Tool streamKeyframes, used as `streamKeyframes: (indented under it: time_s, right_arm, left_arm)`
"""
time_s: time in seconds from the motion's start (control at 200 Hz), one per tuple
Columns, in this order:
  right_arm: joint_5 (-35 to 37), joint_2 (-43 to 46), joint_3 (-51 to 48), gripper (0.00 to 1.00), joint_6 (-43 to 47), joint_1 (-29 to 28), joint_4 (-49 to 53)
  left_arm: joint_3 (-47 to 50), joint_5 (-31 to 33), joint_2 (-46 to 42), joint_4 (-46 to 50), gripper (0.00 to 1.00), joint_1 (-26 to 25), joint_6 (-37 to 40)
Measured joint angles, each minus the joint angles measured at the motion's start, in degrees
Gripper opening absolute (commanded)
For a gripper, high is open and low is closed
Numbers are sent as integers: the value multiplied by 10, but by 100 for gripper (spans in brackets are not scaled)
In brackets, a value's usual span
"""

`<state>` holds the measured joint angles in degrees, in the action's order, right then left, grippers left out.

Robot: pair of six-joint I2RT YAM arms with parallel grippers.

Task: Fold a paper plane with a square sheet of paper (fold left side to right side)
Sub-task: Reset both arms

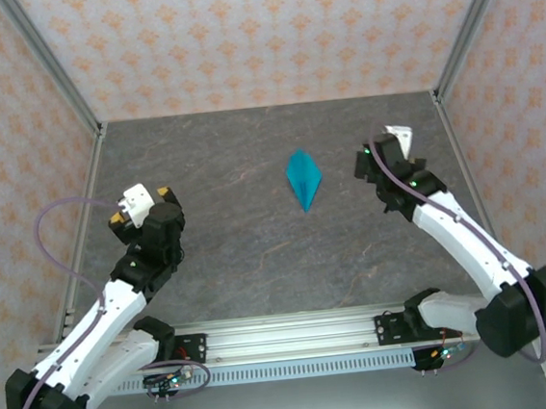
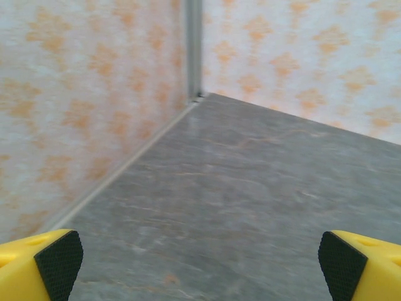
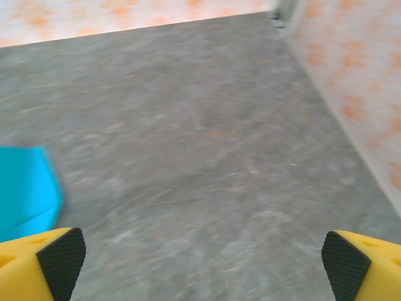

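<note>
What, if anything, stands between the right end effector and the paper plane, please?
Nothing visible does: bare grey table lies between the open right end effector and the paper plane.

Bright cyan-blue, that's the paper plane (image 1: pixel 303 179), vivid against a dark grey worktop (image 1: pixel 220 161) streaked with faint pale and rusty veins. The walls (image 1: pixel 266 31) wear cream paper dotted with orange floral motifs. Left pincer (image 2: pixel 200 266) and right pincer (image 3: pixel 203 266) show yellow fingers with black pads. Left arm (image 1: pixel 105 317) and right arm (image 1: pixel 469 234) are white with black joints.
</note>
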<state>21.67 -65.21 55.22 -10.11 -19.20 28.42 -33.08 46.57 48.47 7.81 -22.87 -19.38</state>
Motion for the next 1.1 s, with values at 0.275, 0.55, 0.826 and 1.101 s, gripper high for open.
streamKeyframes:
  time_s: [0.275, 0.55, 0.826, 1.101]
  right_arm:
    - [-5, 33, -256, 100, 54, 126, -258]
    - [-53, -119, -317, 100, 92, 150, -533]
    - [-120, -224, -319, 100, 105, 163, -688]
    - [-140, -224, -319, 100, 109, 167, -714]
  left_arm:
    - [74, -10, 70, -109, 100, 77, 47]
    - [118, -95, 182, -287, 100, 116, 129]
    - [122, -196, 321, -476, 98, 118, 199]
    - [115, -300, 373, -524, 100, 170, 207]
